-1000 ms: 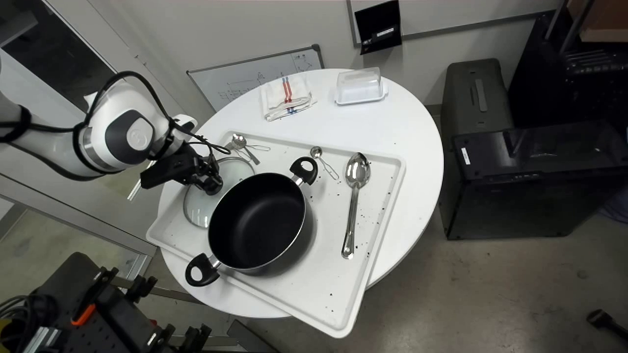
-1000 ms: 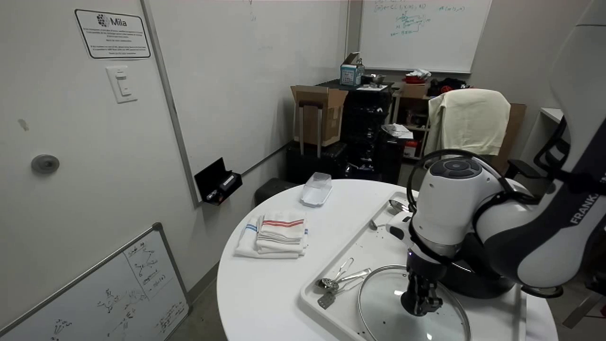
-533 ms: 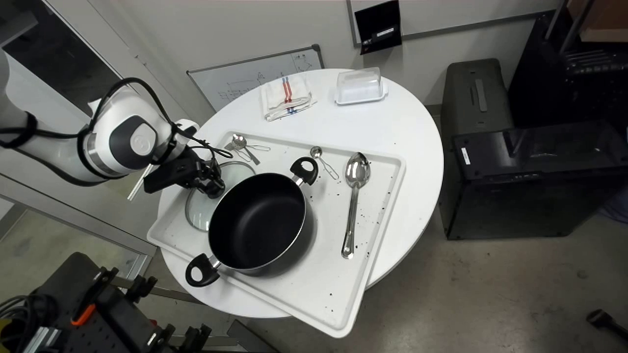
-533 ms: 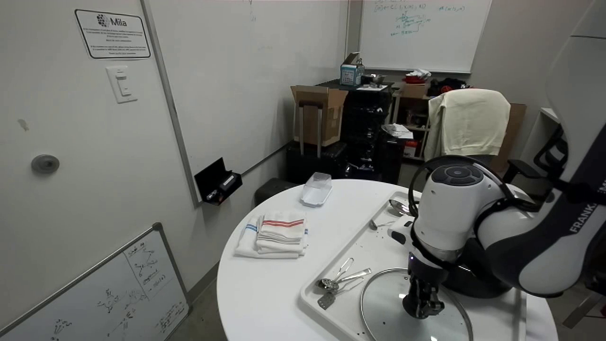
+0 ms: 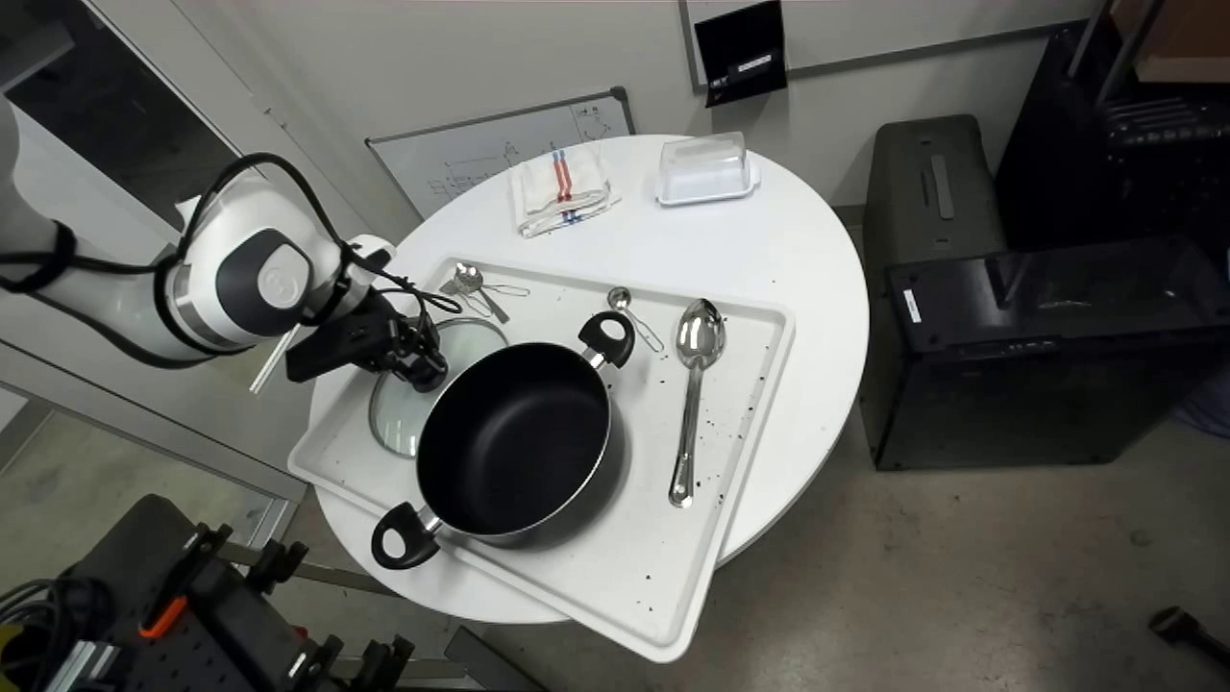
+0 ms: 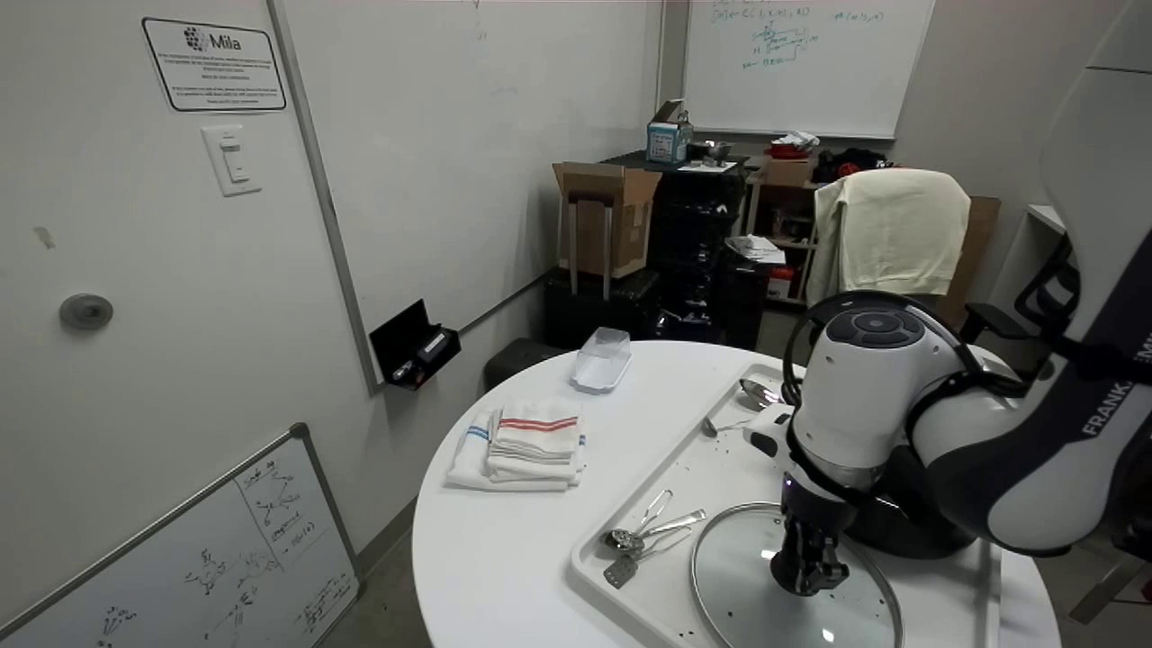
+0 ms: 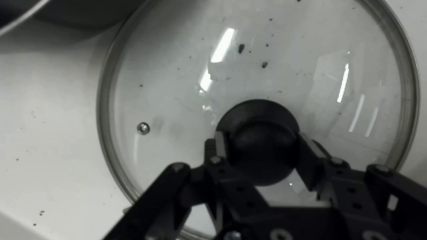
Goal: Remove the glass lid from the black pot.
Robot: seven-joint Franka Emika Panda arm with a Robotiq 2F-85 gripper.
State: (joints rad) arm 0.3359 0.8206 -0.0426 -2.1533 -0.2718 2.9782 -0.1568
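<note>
The glass lid [image 7: 257, 80] is below the gripper [image 7: 263, 145], knob [image 7: 262, 115] clasped

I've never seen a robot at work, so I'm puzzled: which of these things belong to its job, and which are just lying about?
Part of the job:
glass lid, already off the pot
black pot, uncovered
robot's hand, gripping the lid's knob

Just lying about:
large spoon
small metal utensils
folded towels
clear-covered dish
leaning whiteboard
</note>
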